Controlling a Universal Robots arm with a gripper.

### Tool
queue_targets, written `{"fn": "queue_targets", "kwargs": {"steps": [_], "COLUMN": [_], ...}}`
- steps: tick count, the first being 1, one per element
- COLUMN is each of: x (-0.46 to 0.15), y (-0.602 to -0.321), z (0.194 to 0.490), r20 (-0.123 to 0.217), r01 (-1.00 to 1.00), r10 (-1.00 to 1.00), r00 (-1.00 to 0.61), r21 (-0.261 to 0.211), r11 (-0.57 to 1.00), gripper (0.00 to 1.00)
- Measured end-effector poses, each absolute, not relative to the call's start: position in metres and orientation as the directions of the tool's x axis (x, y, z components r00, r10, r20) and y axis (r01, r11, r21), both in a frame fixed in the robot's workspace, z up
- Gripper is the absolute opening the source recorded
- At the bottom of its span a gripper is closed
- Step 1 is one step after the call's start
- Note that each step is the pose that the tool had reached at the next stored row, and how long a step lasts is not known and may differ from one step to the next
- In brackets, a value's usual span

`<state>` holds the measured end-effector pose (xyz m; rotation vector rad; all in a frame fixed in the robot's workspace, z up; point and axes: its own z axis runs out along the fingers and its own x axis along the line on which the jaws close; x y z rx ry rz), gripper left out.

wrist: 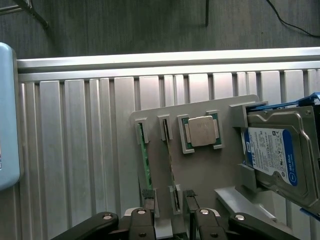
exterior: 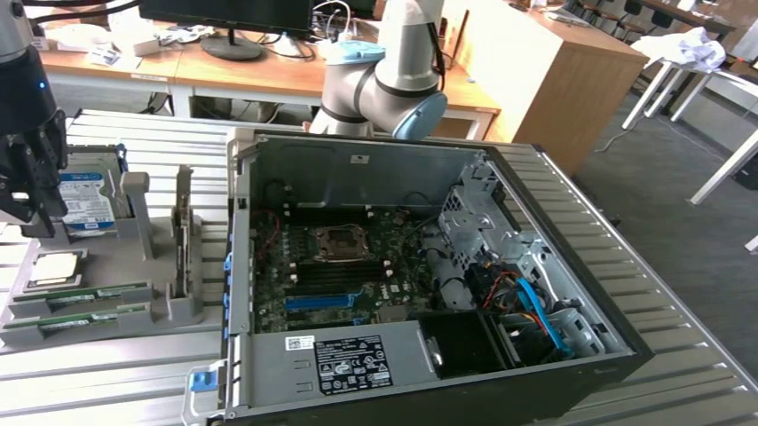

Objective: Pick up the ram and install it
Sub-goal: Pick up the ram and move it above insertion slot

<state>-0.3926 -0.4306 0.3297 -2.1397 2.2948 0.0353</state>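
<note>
Gripper [wrist: 170, 204] part open and empty, I hover over the grey slotted holder [wrist: 200, 172]; the long thin green circuit-board ram stick [wrist: 170, 162] stands on edge just below, between my jaws. I'd centre on it, descend straight and pinch its flat faces (its twin [wrist: 144, 155] sits just outside one finger, easily snagged).

Ram [wrist: 144, 160] in holder [wrist: 200, 170] slot; processor [wrist: 202, 131] between ram and hard drive [wrist: 272, 157].

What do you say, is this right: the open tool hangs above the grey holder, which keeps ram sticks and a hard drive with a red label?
Not quite. The label on the hard drive is blue and white, as the wrist view shows. The rest stands.
</note>
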Motion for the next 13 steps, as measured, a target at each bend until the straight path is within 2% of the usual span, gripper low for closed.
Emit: {"fn": "queue_targets", "kwargs": {"steps": [13], "x": [-0.3926], "y": [-0.4312], "z": [0.3270], "r20": [-0.018], "r01": [-0.997], "r10": [-0.997], "r00": [-0.070], "r21": [0.014], "r11": [0.070], "gripper": [0.36]}}
